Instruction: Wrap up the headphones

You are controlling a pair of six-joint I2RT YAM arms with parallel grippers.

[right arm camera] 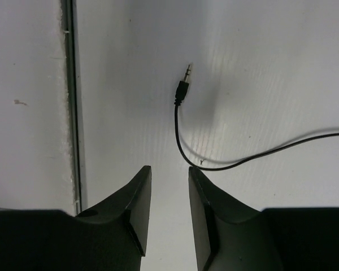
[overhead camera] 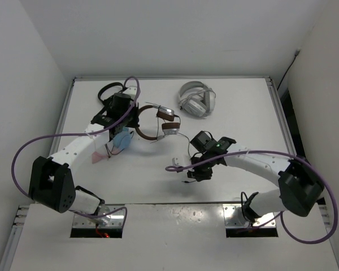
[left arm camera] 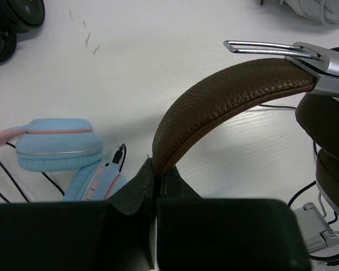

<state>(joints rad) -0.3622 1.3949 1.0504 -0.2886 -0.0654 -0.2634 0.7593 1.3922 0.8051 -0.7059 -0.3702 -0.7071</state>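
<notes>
Left gripper [left arm camera: 155, 172] is pinching the headphones [left arm camera: 231, 84] by the brown headband, with the jaws clamped shut on the leather near the middle. They're sitting toward the back of the table [overhead camera: 243, 130], with a blue pair [left arm camera: 59, 144] just beside them on the left and a white pair [overhead camera: 196, 100] off to the right. Right gripper [right arm camera: 169, 186] is hovering low over the table with its jaws a bit apart, holding nothing. The thin black cable [right arm camera: 214, 165] and its plug [right arm camera: 183, 89] are lying just ahead of its fingertips.
</notes>
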